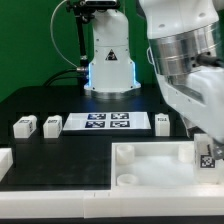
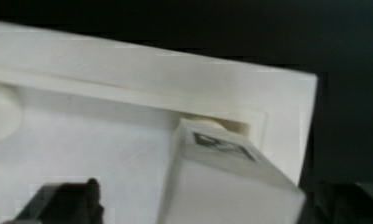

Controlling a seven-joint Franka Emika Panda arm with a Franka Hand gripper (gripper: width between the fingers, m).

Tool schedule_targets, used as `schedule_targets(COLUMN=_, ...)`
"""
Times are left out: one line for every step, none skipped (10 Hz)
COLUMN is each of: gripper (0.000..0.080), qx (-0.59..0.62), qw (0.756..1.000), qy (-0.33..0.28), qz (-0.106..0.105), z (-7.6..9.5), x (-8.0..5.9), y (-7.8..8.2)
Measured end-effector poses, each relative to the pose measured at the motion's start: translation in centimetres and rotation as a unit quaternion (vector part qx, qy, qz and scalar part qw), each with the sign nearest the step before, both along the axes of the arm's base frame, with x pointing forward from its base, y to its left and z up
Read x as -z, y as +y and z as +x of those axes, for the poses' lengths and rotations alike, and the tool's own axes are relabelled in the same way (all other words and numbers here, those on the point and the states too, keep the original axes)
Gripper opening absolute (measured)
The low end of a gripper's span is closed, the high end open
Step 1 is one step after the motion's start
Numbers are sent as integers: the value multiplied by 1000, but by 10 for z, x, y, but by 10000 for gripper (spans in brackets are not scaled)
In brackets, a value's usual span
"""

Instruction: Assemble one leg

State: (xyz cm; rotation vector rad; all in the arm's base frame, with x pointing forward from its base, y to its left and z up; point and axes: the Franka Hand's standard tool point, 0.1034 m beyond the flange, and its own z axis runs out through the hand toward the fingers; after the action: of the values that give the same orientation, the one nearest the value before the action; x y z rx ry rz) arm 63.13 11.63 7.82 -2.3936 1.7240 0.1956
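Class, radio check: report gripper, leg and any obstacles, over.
Gripper shut on leg, at corner socket of white tray. Three spare legs and marker board behind, clear. Nothing blocking.

No words or numbers can be read. Only black-and-white square tags show on the small white plastic blocks (image 1: 24, 126) and the flat white marker board (image 1: 107, 122).

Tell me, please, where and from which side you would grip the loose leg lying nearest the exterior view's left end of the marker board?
I would take that leg across its two long side faces, near its middle, coming straight down from above. It lies flat on the black table, tag face up, apart from the marker board and the next leg, so there looks to be room for the fingers on both sides.
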Motion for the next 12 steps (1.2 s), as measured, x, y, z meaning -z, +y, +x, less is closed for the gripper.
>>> schedule_targets(gripper=628, qx=-100, qw=995, qy=-13, qz=-6, z=-1, x=0, y=-1)
schedule_targets(gripper=646, qx=-144, qw=989, qy=-23, qz=-5, z=-1, x=0, y=-1)
schedule_targets(gripper=646, qx=-173, qw=985, qy=-29, qz=-5, z=-1, x=0, y=-1)
schedule_targets(gripper=649, qx=-245, qw=969, qy=-43, qz=-8, z=-2, x=1, y=-2)
schedule_targets(gripper=649, qx=-321, qw=946, qy=-50, qz=-25, z=-4, x=3, y=-2)
schedule_targets(gripper=649, qx=-417, qw=906, qy=-58, qz=-43, z=-4, x=2, y=-3)
schedule_targets(gripper=649, qx=-490, qw=868, qy=-68, qz=-50, z=-3, x=2, y=-3)
schedule_targets(gripper=649, qx=-521, qw=848, qy=-78, qz=-52, z=-2, x=6, y=-4)
schedule_targets(gripper=649, qx=-521, qw=847, qy=-88, qz=-59, z=-1, x=9, y=-3)
schedule_targets(gripper=640, qx=-521, qw=847, qy=-86, qz=-58, z=-2, x=9, y=-3)
schedule_targets(gripper=640, qx=-511, qw=853, qy=-86, qz=-57, z=-2, x=9, y=-3)
schedule_targets(gripper=445, qx=-452, qw=887, qy=-78, qz=-55, z=-2, x=9, y=-1)
